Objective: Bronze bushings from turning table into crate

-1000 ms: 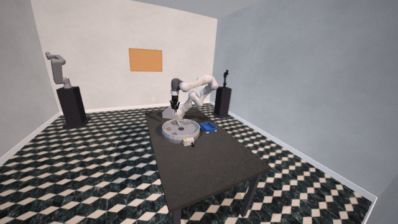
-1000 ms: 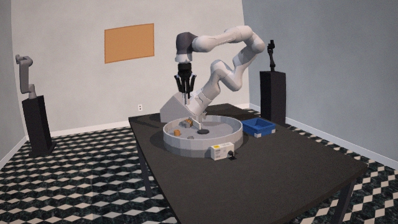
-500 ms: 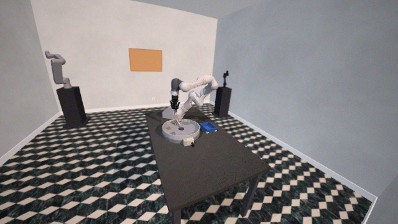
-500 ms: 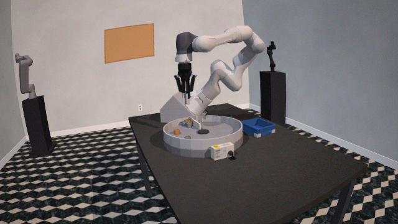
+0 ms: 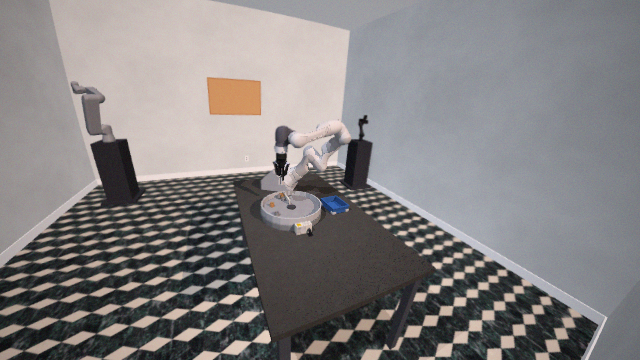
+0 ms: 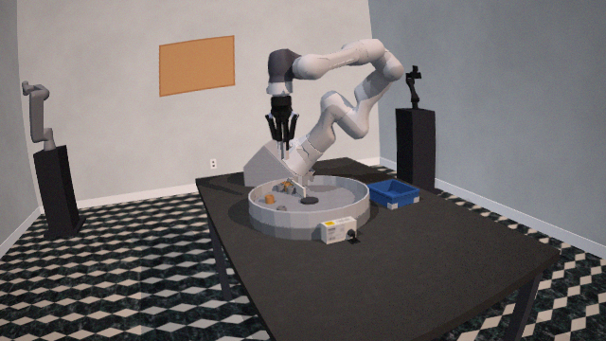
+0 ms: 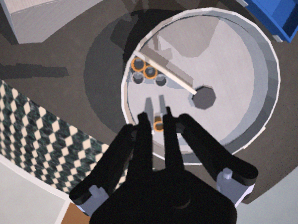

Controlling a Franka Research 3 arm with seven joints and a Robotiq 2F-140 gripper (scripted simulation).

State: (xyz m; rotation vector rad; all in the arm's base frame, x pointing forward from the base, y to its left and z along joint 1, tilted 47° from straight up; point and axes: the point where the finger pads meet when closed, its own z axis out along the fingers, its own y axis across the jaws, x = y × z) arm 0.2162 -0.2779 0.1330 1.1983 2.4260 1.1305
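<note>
The round grey turning table (image 5: pixel 290 223) (image 6: pixel 294 223) (image 7: pixel 260 96) stands on the dark table. A bronze bushing (image 6: pixel 269 199) (image 5: pixel 272 204) (image 7: pixel 158 127) stands alone on its left part, and a small steel bushing (image 6: pixel 281 207) lies near it. A cluster of bronze and steel bushings (image 6: pixel 284 186) (image 7: pixel 148 72) sits against the white divider bar (image 7: pixel 174 76). The blue crate (image 5: pixel 334 204) (image 6: pixel 402 199) stands right of the turning table. My gripper (image 5: pixel 281 176) (image 6: pixel 282 144) (image 7: pixel 156 103) is open and empty, hanging well above the turning table's left half. In the wrist view the lone bronze bushing shows far below between the fingertips.
A black hub (image 6: pixel 309 200) (image 7: pixel 204 98) marks the turning table's centre. A white control box (image 5: pixel 301 227) (image 6: pixel 337 229) sits at its front rim. A grey wedge block (image 6: pixel 260 166) stands behind it. Two dark pedestals (image 6: pixel 57 189) (image 6: pixel 415 142) stand on the floor.
</note>
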